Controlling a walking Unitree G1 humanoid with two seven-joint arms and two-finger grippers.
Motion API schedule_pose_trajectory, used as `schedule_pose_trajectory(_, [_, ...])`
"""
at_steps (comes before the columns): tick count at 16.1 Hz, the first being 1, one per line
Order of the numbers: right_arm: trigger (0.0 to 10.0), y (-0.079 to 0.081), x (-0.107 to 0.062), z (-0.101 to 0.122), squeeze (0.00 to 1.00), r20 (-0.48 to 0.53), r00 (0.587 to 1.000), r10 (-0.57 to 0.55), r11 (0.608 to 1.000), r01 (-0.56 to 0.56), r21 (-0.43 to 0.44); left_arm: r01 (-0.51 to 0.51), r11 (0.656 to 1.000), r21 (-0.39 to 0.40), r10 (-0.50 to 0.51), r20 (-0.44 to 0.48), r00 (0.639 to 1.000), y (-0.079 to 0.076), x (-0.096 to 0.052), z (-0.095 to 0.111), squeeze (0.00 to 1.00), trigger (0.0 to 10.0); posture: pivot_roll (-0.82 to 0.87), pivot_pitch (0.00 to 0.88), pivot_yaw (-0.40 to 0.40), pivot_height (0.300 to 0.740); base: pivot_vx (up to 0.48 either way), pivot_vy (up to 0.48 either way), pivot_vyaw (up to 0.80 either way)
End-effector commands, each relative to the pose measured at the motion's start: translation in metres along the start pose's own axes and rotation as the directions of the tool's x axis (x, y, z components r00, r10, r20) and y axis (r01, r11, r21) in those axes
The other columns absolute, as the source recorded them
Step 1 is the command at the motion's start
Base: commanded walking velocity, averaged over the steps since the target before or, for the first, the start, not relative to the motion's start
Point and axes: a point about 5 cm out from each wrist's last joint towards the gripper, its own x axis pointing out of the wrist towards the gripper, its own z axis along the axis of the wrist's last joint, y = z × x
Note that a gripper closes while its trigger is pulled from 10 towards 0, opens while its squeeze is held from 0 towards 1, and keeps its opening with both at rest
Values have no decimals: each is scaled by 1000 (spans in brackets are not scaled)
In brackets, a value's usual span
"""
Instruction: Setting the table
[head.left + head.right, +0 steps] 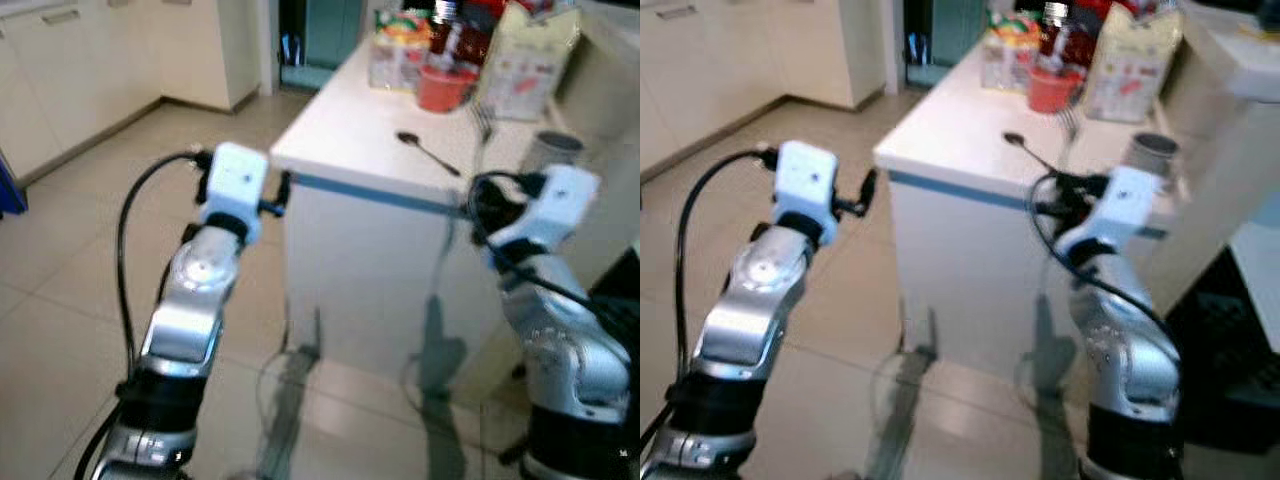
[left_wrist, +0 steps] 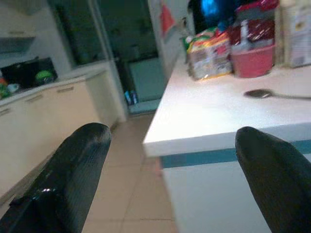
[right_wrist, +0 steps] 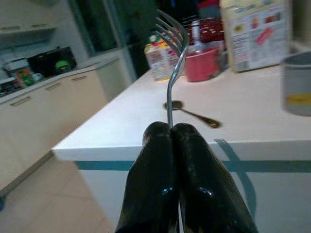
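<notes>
A fork point(image 3: 171, 63) is held upright between the closed fingers of the right gripper point(image 3: 171, 127), just in front of the near edge of the white table point(image 1: 350, 130), tines up. The left gripper point(image 2: 170, 160) is held wide open and empty near the table's near left corner. A spoon point(image 1: 428, 152) lies on the table beside a grey cup point(image 3: 296, 82), with a red bowl point(image 1: 445, 88), a box point(image 1: 525, 60) and packets point(image 1: 400, 50) behind; the print on these cannot be read.
</notes>
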Motion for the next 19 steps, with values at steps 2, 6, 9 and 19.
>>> schedule_pose_trajectory(2, [10000,4,1,4,0,17,1000,2,1000,-2,-5,-8,1000,11,9,-8,1000,3,0,-1,0,10000,0,0,-31,740,0,-428,0])
schedule_pose_trajectory(6, [10000,0,1,3,0,16,1000,-14,1000,15,-19,-6,1000,18,6,-7,1000,3,1,-1,0,10000,-1,0,-30,740,0,-427,0])
schedule_pose_trajectory(9, [10000,-2,1,2,0,9,1000,-29,999,29,-24,-4,1000,26,4,-6,1000,3,1,-1,0,10000,-2,0,-31,740,0,-426,0])
schedule_pose_trajectory(19, [10000,-10,-3,1,0,9,998,-70,997,70,-28,14,999,33,-14,0,1000,-2,2,-1,0,10000,-19,0,-25,740,0,-427,0])
